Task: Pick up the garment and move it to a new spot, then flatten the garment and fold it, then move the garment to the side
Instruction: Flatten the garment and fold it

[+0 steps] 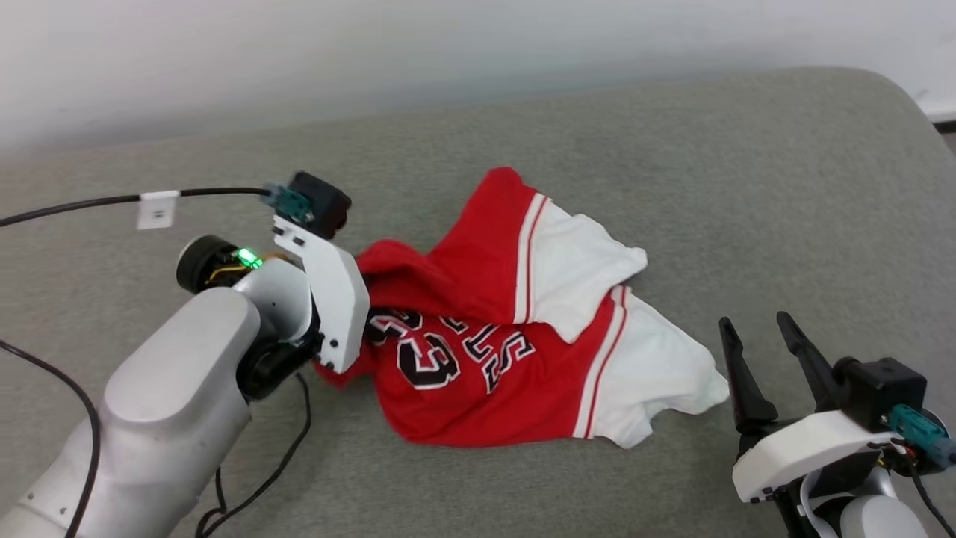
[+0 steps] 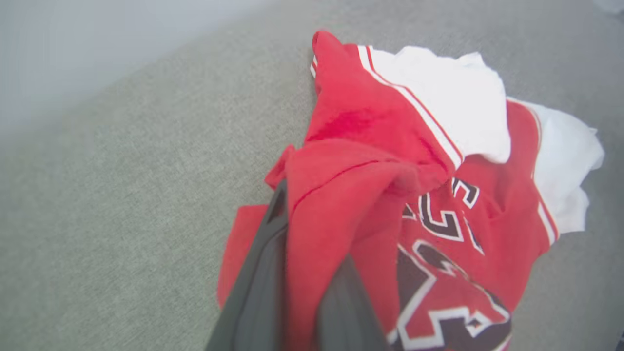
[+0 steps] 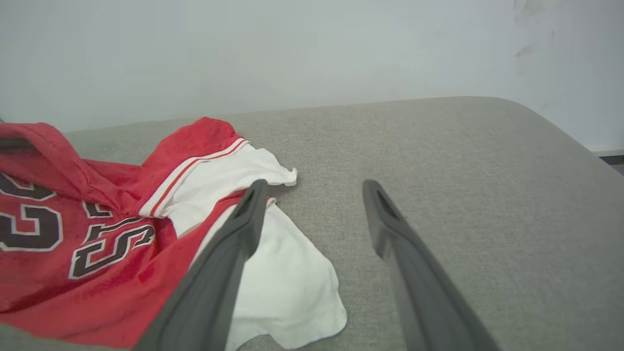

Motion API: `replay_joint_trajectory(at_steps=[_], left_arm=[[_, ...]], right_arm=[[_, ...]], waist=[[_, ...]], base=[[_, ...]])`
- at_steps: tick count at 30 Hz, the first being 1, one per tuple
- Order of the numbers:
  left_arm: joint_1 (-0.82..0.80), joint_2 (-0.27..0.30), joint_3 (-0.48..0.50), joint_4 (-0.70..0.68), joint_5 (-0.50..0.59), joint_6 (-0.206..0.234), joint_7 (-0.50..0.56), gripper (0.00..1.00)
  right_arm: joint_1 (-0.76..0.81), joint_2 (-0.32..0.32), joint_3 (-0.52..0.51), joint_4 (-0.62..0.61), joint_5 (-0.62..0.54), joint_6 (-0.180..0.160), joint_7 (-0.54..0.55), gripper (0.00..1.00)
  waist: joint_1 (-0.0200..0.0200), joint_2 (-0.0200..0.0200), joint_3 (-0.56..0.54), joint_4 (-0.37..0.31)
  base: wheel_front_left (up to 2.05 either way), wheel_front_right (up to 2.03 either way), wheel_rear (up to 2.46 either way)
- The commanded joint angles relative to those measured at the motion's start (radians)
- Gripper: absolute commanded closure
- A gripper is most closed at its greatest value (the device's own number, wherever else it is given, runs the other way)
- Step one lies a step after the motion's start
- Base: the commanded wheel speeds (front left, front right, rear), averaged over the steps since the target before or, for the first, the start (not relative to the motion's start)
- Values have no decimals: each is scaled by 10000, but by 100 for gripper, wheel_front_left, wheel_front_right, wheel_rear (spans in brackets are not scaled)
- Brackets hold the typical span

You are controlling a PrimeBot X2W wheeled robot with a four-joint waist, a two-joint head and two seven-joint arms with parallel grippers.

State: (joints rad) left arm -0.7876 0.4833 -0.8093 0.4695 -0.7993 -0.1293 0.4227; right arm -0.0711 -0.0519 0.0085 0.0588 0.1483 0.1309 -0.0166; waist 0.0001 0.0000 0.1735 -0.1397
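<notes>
My left fingers are pinched on a bunched red fold of the crumpled jersey garment, centre frame on nubby grey upholstery; my slim dark right fingers stand apart, lower right.

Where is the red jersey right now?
In the head view the garment lies crumpled centrally on the grey surface, its left edge pinched by the left gripper, the open right gripper beside its white sleeve.

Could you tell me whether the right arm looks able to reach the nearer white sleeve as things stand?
Probably yes: the right gripper sits close beside the white sleeve, jaws open, with only bare grey cushion between them.
</notes>
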Motion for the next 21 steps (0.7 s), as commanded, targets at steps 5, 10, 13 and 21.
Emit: replay_joint_trajectory(at_steps=[5, 10, 13, 21], left_arm=[[1053, 113, 720, -743, -293, 781, -1501, 100], [3212, 535, 1398, -1725, -937, 1996, -2375, 100], [4840, 797, 1804, -2260, -1448, 2724, -2825, 100], [7911, 755, 1919, -3283, -2003, 4236, -3482, 100]], right_arm=[[270, 16, -180, -263, -91, -5, 134, 0], [510, 16, -334, -448, -162, -3, 261, 0], [678, 16, -424, -530, -191, -5, 371, 0], [1033, 18, -619, -849, -340, -5, 586, 0]], waist=[[-1, 0, -541, 925], [-1, 0, -829, 1338], [-1, 0, -1022, 1485], [-1, 0, -1546, 1673]], base=[[0, 0, 0], [0, 0, 0], [0, 0, 0], [0, 0, 0]])
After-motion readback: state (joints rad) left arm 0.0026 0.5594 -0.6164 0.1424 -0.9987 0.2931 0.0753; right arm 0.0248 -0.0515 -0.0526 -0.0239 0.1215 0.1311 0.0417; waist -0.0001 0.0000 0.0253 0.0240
